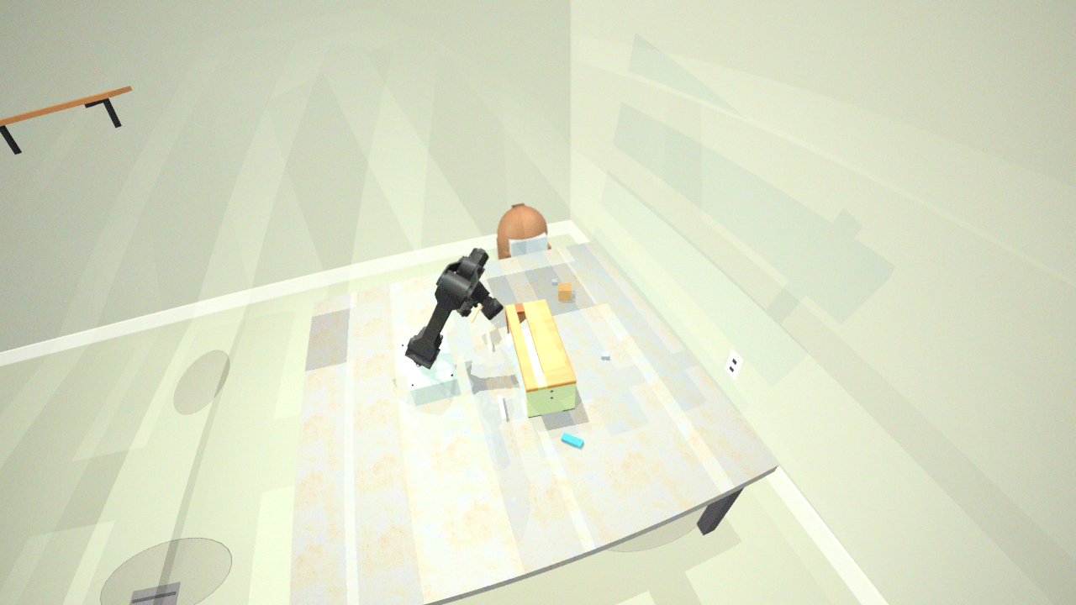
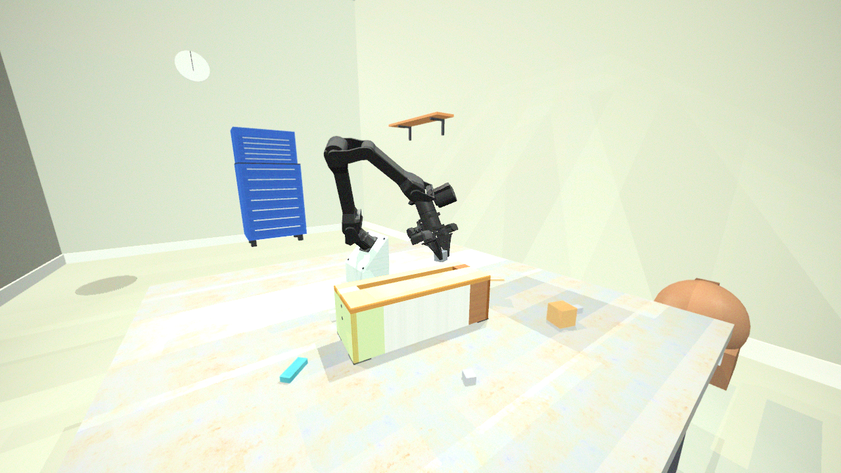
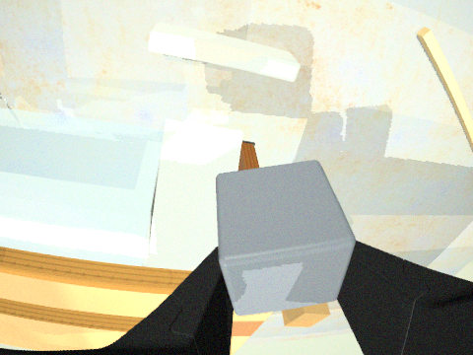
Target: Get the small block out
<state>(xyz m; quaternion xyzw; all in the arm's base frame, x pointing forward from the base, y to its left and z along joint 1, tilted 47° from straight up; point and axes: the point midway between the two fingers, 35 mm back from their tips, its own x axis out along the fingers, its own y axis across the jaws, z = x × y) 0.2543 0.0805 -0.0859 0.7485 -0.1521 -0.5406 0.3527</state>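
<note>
My gripper (image 2: 443,251) (image 3: 275,249) is shut on a small grey block (image 2: 440,256) (image 3: 278,212), which sits between the fingertips and is raised off the table. The box (image 1: 555,353) (image 2: 426,320) (image 3: 89,271) stands upright, with a wood-coloured top, a pale green end and a brown end. The gripper is on the robot's side of the box, near the brown end. The block appears just above the box's top edge in the exterior view; the exact gap to the box cannot be told. In the top view the arm hides the block.
A white bar (image 3: 222,51) and a thin yellow stick (image 1: 476,313) (image 3: 445,84) lie on the robot's side. Beyond the box are an orange cube (image 1: 565,291) (image 2: 561,315) and a small pale block (image 1: 605,356) (image 2: 468,377). A cyan bar (image 1: 572,440) (image 2: 293,370) lies off the green end.
</note>
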